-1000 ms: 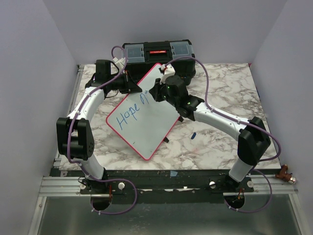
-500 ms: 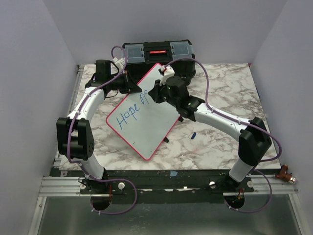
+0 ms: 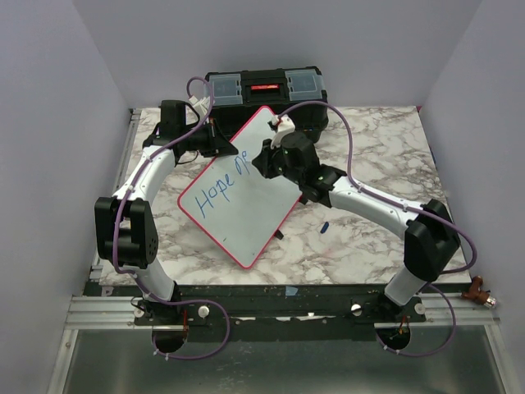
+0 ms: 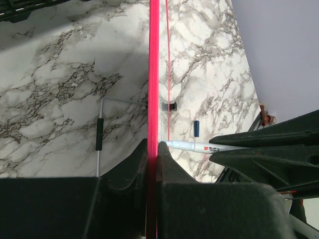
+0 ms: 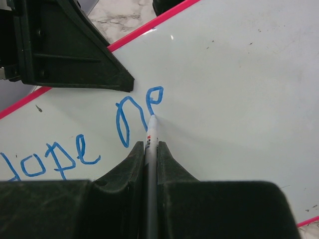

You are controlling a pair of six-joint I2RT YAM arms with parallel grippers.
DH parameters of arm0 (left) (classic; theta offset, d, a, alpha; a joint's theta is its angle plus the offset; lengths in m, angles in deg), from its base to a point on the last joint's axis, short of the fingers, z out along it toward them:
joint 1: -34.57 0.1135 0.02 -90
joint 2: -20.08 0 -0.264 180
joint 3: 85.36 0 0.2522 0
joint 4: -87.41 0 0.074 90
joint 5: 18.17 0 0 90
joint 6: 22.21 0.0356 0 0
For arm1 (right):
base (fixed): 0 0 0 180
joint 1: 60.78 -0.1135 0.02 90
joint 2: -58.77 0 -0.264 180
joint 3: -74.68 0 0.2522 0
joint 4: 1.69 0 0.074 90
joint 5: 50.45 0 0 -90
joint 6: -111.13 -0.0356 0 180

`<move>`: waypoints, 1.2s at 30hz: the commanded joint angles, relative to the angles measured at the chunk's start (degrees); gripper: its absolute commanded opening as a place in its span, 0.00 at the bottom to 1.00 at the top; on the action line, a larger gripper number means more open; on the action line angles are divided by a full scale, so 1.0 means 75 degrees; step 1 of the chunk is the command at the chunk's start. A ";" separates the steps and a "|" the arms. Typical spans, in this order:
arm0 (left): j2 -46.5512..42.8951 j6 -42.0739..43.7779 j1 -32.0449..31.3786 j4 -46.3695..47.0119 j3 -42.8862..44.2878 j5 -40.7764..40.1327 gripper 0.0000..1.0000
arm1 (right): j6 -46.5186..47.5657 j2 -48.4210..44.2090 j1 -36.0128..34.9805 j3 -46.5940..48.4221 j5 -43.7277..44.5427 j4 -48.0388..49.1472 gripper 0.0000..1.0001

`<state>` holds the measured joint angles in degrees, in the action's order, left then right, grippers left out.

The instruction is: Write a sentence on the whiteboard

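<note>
Whiteboard (image 3: 242, 197) sits mid-tabletop, turned like a diamond and tipped up, with its far corner almost at the black toolbox (image 3: 264, 90) on the far edge and its near corner pointing at the near edge. I can't tell how steep the tilt is. My left gripper (image 4: 153, 144) is clamped hard on the pink frame along the upper-left edge, one jaw on each face. My right gripper (image 5: 151, 145) is pinched tight on the marker (image 5: 151, 130), whose tip is touching the white face just under the newest blue loop. "Hope" is done and a couple more letters are down beside it. The marker cap (image 3: 322, 226) lies on the marble just off the board's right edge. I read the board as light, thin and stiff enough to write on. The face is glossy, so I expect the tip to skate if I lean in. With only one clamp point, I think pen pressure could swing or flex the panel. The frame is the right place to hold it, as now, since fingers on the face would smear wet ink. I'd use gentle, even strokes.
</note>
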<state>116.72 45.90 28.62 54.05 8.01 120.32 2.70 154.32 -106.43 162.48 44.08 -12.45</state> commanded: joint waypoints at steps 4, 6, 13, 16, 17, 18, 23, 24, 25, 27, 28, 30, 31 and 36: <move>-0.0143 0.0587 -0.0108 0.0147 0.0188 0.0043 0.00 | 0.0249 0.0050 -0.0031 -0.0073 0.0592 -0.1038 0.01; -0.0138 0.0587 -0.0113 0.0150 0.0186 0.0054 0.00 | 0.0406 0.0089 -0.0031 0.0214 0.0968 -0.1170 0.01; -0.0119 0.0575 -0.0110 0.0163 0.0190 0.0060 0.00 | 0.0895 0.0011 -0.0037 0.1386 0.1569 -0.1063 0.01; -0.0118 0.0575 -0.0111 0.0154 0.0189 0.0041 0.00 | 0.0935 -0.0358 -0.0039 0.1267 0.1624 -0.0620 0.01; -0.0112 0.0575 -0.0108 0.0152 0.0189 0.0035 0.00 | 0.0921 -0.0513 -0.0031 0.1099 0.1614 -0.0482 0.01; -0.0121 0.0573 -0.0108 0.0152 0.0190 0.0035 0.00 | 0.0886 -0.0713 -0.0037 0.0852 0.1599 -0.0104 0.01; -0.0150 0.0575 -0.0129 0.0158 0.0143 0.0018 0.00 | 0.0686 -0.1292 -0.0031 -0.0108 0.1572 0.0427 0.01; -0.0164 0.0575 -0.0123 0.0155 0.0124 0.0024 0.00 | 0.0674 -0.1329 -0.0031 -0.0191 0.1569 0.0410 0.01; -0.0159 0.0575 -0.0137 0.0163 0.0131 0.0026 0.00 | 0.0655 -0.1357 -0.0039 -0.0257 0.1532 0.0357 0.01; -0.0159 0.0575 -0.0156 0.0163 0.0131 0.0025 0.00 | 0.0628 -0.1397 -0.0032 -0.0363 0.1425 0.0262 0.01; -0.0160 0.0573 -0.0155 0.0162 0.0140 0.0027 0.00 | 0.0620 -0.1407 -0.0031 -0.0396 0.1380 0.0213 0.01; -0.0173 0.0585 -0.0167 0.0135 0.0136 0.0033 0.00 | 0.0621 -0.1450 -0.0031 -0.0475 0.1351 0.0105 0.01; -0.0180 0.0608 -0.0181 0.0106 0.0147 0.0038 0.00 | 0.0632 -0.1485 -0.0032 -0.0543 0.1352 0.0090 0.01; -0.0217 0.0680 -0.0214 0.0069 0.0123 0.0067 0.00 | 0.0700 -0.1646 -0.0031 -0.0891 0.1478 -0.0095 0.01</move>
<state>116.72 46.10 28.42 54.18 8.15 120.52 7.70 144.25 -106.48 157.84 54.31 -12.01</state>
